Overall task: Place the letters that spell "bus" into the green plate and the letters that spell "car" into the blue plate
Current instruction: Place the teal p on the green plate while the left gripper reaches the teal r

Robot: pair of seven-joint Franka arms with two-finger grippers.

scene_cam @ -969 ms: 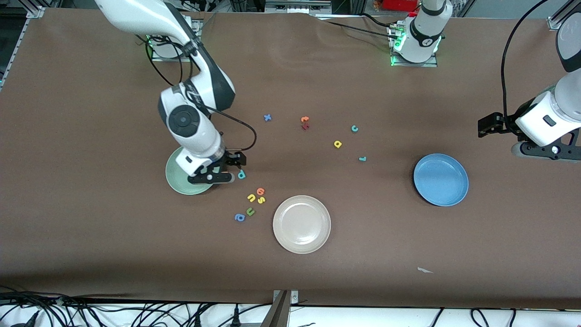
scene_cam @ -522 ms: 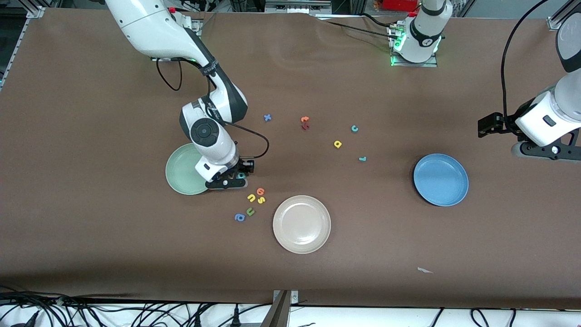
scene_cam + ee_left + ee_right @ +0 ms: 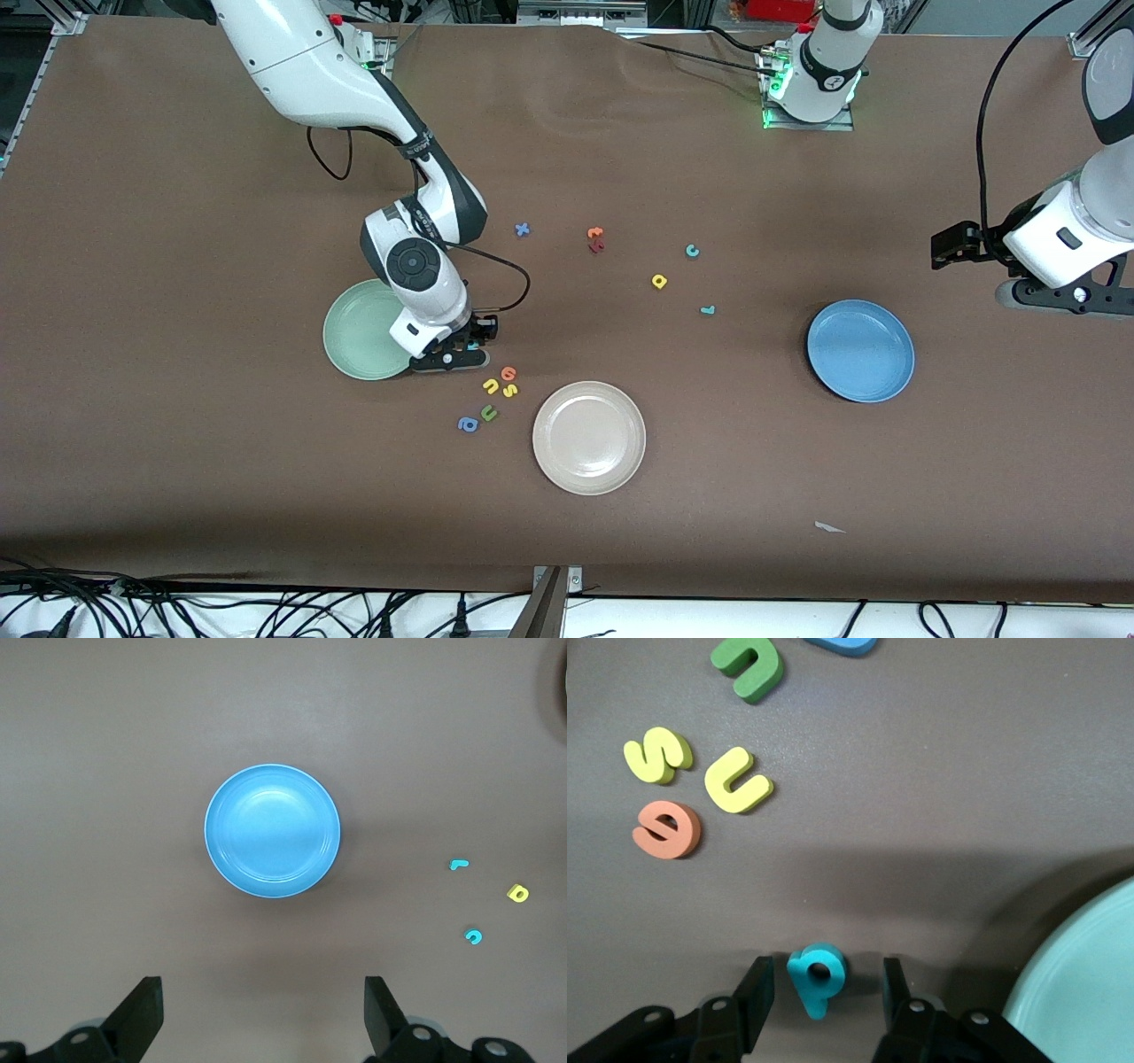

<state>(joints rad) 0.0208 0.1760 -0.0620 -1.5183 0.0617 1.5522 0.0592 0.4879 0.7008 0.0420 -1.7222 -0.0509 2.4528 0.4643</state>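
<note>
My right gripper is low at the table beside the green plate. Its fingers straddle the teal b, part-closed, with a gap still showing on one side; the b lies on the table. The yellow u and yellow s lie close by, nearer the front camera. The teal c, yellow a and teal r lie mid-table. My left gripper waits open and empty, up over the table near the blue plate.
An orange round letter, a green u and a blue a lie by the yellow letters. A cream plate sits nearer the front camera. A blue x and orange and dark red letters lie toward the bases.
My right gripper has moved off the green plate's edge and come down around the teal b, and its fingers have narrowed. The left arm has not moved.
</note>
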